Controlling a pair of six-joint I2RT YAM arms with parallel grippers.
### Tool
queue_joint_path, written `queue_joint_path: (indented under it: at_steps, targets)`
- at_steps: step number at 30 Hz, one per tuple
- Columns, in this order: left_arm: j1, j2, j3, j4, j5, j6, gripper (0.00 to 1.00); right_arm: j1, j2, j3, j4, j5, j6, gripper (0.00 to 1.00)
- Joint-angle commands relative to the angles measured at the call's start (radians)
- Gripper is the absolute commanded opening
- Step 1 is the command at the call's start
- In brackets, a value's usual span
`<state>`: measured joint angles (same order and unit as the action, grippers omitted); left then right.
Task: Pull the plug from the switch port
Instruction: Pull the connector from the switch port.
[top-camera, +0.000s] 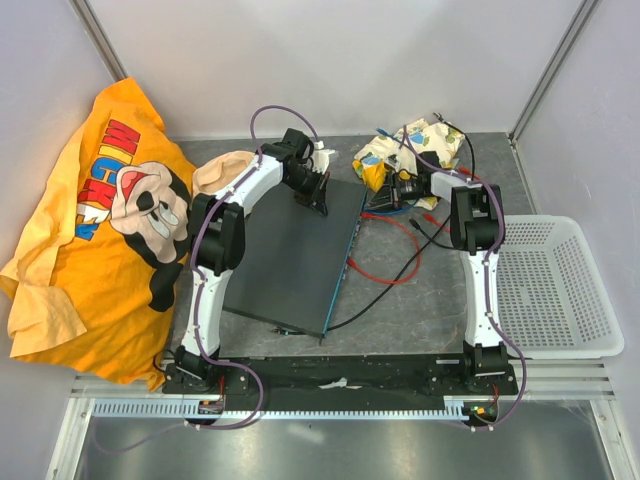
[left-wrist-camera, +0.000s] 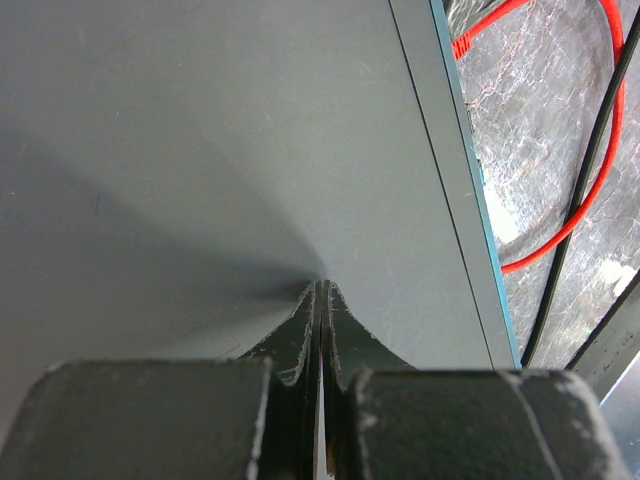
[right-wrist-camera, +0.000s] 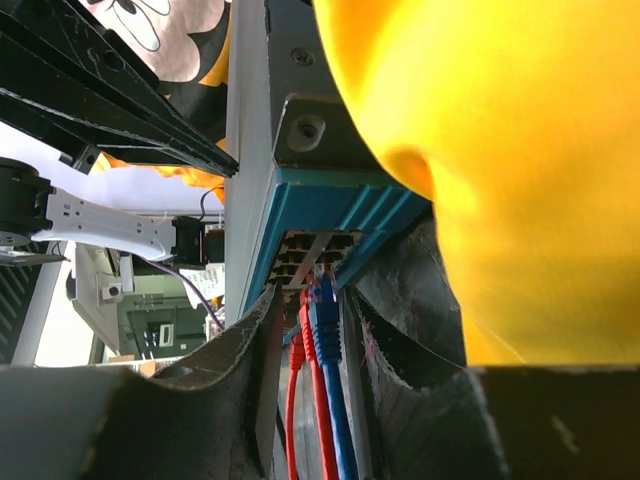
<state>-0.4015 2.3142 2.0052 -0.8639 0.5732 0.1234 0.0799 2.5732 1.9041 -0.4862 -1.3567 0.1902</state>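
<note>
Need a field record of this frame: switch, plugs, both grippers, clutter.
switch: flat on table, teal port edge on its right side
left gripper: shut, tips pressing on the switch top
right gripper: jaws apart, flanking red plug and blue plug at the ports; contact unclear
plugs: both appear seated
loose cables: red cable and black cable lie beside the port edge
clutter: orange shirt on the left, white basket on the right

left pincer (left-wrist-camera: 320, 300) closed, right pincer (right-wrist-camera: 312, 305) partly open
</note>
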Motion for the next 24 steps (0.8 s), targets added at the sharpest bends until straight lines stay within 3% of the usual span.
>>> queue_joint_path:
  at_steps: [1,19,24]
  targets:
    - [-0.010,-0.007,-0.026,-0.061,-0.056,0.047,0.01,0.032,-0.044,-0.011,-0.005,0.002,-0.014,0.36]
    - [-0.022,-0.015,-0.040,-0.060,-0.072,0.055,0.02,0.027,-0.004,0.001,-0.005,0.022,0.005,0.24]
    - [-0.026,-0.015,-0.039,-0.061,-0.072,0.056,0.02,0.023,0.019,0.007,-0.006,0.090,0.028,0.08]
